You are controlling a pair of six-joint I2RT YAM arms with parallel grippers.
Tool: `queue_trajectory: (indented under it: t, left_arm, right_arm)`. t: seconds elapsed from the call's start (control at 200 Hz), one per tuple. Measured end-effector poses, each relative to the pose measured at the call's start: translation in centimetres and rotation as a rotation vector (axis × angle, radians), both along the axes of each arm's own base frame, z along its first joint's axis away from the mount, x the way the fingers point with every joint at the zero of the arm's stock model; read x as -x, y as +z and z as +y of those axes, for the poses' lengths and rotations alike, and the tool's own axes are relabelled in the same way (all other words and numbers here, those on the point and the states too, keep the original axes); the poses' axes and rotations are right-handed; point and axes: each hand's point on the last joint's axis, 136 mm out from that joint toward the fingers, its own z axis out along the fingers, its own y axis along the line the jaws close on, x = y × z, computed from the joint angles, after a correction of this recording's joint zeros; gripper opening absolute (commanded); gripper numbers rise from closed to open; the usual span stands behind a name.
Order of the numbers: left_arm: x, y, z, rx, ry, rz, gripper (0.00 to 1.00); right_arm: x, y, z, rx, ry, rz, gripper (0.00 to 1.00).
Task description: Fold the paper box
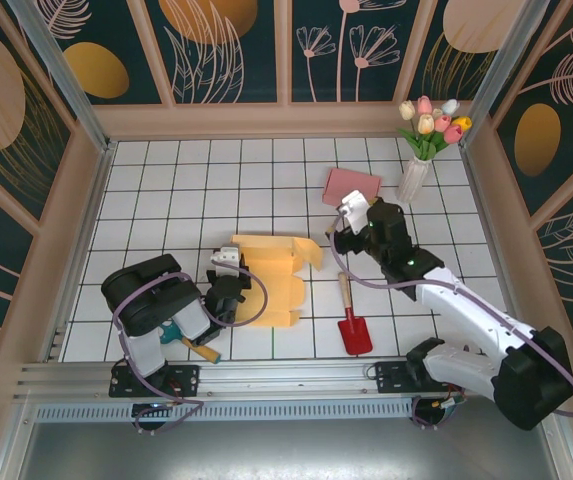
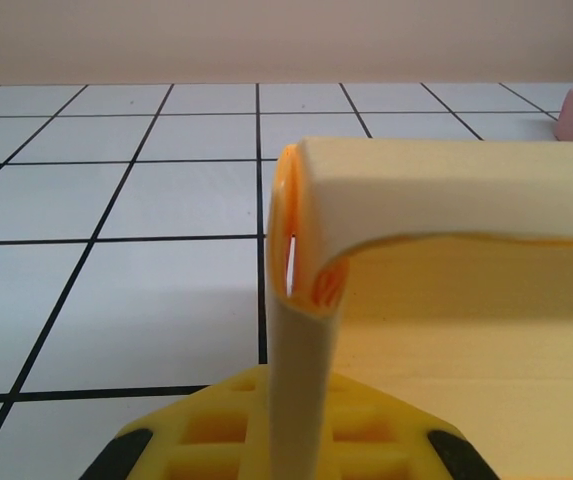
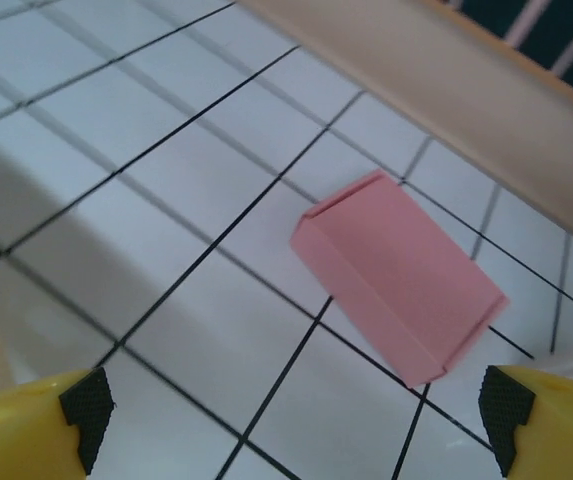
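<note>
The yellow paper box lies partly folded on the white tiled table, left of centre. My left gripper sits at its left edge, shut on an upright flap of the box. In the left wrist view that flap rises from between the jaws of the left gripper, and the box panel curls over to the right. My right gripper hovers to the right of the box, open, with nothing between its fingers. Below the right gripper there is bare tile.
A pink box lies just beyond the right gripper, also in the right wrist view. A white vase of tulips stands at the back right. A red shovel lies near the front. A small teal and orange tool sits under the left arm.
</note>
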Motion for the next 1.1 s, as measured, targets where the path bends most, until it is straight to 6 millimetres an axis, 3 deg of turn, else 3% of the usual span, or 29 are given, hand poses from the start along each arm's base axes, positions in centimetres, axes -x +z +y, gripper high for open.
queue_trajectory:
  t: [0.125, 0.42, 0.811, 1.096]
  left_arm:
    - [0.2, -0.2, 0.1, -0.002, -0.008, 0.005, 0.0]
    - [0.5, -0.2, -0.5, 0.01, -0.049, 0.011, 0.0]
    - [0.6, -0.1, -0.9, 0.023, -0.079, 0.012, 0.0]
    - [0.7, 0.3, -0.8, 0.032, -0.078, 0.006, 0.0]
  right_arm:
    - [0.4, -2.4, 0.0, 0.131, 0.149, 0.028, 0.95]
    - [2.7, -6.1, 1.7, 0.208, 0.399, 0.034, 0.74]
    - [4.0, -8.6, 4.6, 0.25, 0.528, 0.056, 0.63]
    - [5.8, -8.0, 7.7, 0.229, 0.633, 0.013, 0.56]
